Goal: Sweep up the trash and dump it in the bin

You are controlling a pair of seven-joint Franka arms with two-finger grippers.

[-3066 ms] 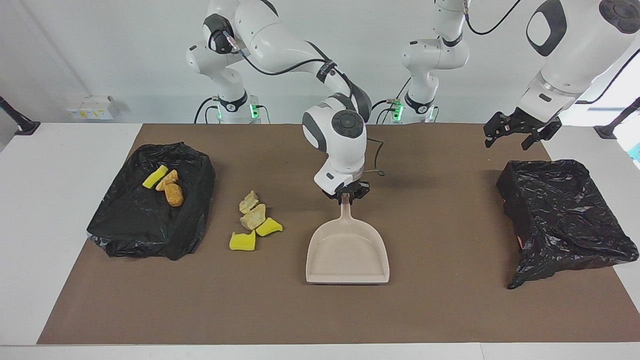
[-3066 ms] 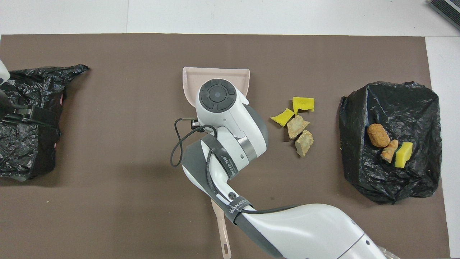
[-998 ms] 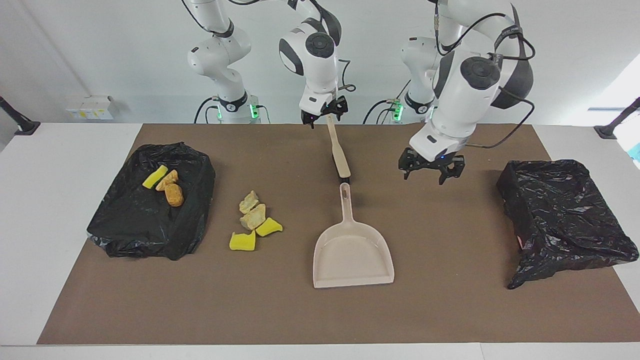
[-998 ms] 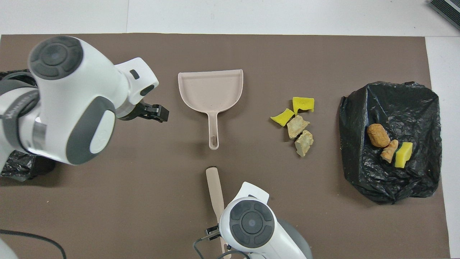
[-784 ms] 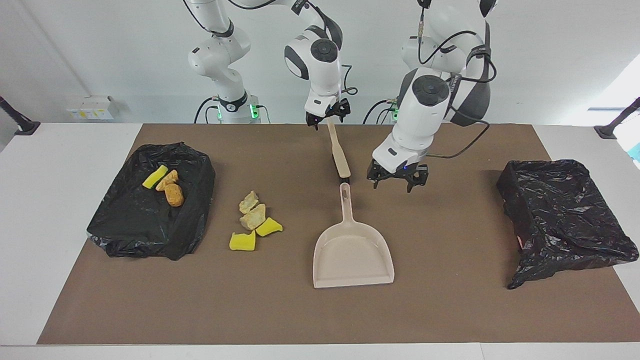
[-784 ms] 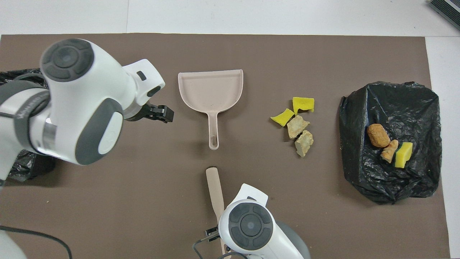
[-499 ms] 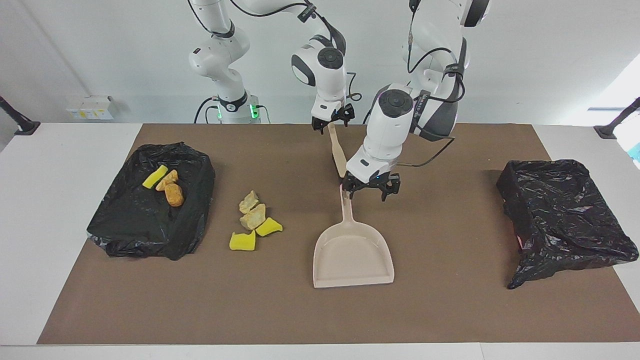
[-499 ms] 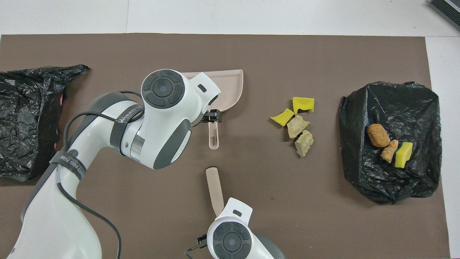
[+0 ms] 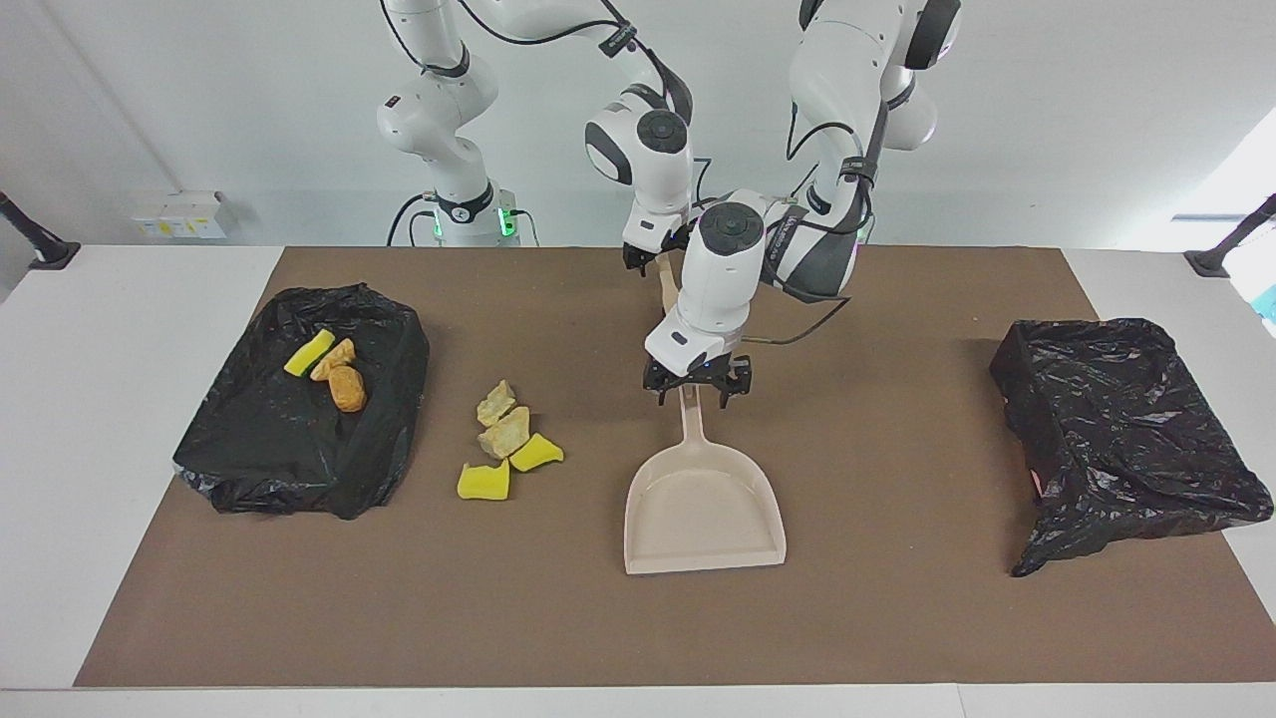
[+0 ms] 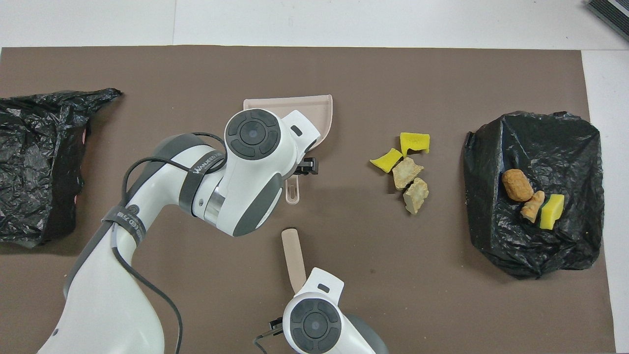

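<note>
Facing view: left gripper, jaws apart, sits over the dustpan handle; right gripper is open beside the brush. Loose trash lies near the bin. Next, grasp the handle

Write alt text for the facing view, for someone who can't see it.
The left gripper, open, hangs over the handle of a beige dustpan at mid-table, while the right gripper sits open beside a beige paddle. Four trash chunks lie loose beside a black-lined bin holding three more; another black bag sits at the left arm's end.
</note>
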